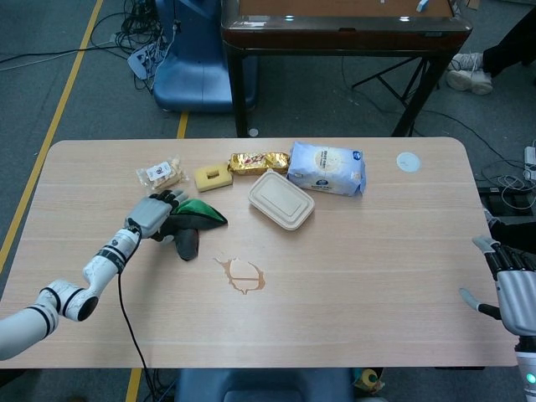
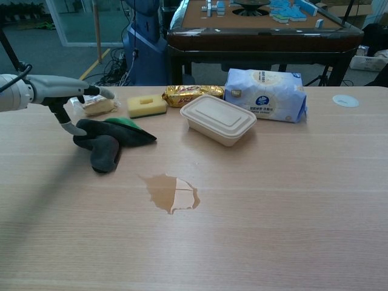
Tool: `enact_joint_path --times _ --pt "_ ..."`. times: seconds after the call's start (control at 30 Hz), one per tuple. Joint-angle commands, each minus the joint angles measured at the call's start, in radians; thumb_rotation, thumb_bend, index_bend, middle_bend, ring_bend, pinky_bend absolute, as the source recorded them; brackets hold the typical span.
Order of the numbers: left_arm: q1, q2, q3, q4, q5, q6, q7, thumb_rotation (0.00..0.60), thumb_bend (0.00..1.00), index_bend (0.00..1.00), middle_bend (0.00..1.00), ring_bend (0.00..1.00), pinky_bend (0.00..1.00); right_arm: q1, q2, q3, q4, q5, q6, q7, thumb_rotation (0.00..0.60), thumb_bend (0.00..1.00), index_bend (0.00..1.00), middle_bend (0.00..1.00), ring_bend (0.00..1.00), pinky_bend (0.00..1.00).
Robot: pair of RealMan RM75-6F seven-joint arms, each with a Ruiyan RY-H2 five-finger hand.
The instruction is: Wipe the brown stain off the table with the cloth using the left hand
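Left hand (image 1: 153,216) sits over the left end of the cloth (image 1: 191,224), fingers spread and reaching across the dark fold. Chest view shows the thumb hanging down just at the cloth's near-left edge and a finger stretched out above it; nothing clamped yet, so the hand holds nothing. Whether any fingertip actually touches the fabric I cannot tell.

Cloth: dark with a green patch, bunched, lying in the left half of the desk (image 1: 377,276), toward the far edge. Its long axis runs roughly left to right, with one dark lobe drooping toward the near edge. It lies immediately to the hand's right and under its fingers.

Brown stain (image 1: 241,275): near the middle of the desk, nearer the front edge than the cloth, and off to the cloth's right (apart from it, bare wood between).

Judgement: the grasp is the step in hand; after closing, the cloth must be dragged toward the near edge and rightward to reach the stain.

Right hand (image 1: 512,289) hovers at the right edge, fingers apart, empty, well away from everything.
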Motion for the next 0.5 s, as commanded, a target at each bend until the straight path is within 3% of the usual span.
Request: enact_joint_path --times 0.03,0.5 --pt "-0.025 -0.041 -0.009 0.049 -0.034 -0.022 0.011 0.600 0.22 0.00 0.00 0.00 0.15 -0.001 0.000 0.000 0.001 0.003 -0.002 0.001 0.600 0.24 0.15 0.20 0.23 0.28" --pt "-0.091 -0.105 0.027 0.111 -0.088 -0.122 0.093 0.600 0.22 0.02 0.00 0.00 0.15 -0.006 -0.001 0.001 0.016 0.016 -0.007 0.023 0.600 0.24 0.15 0.20 0.23 0.28"
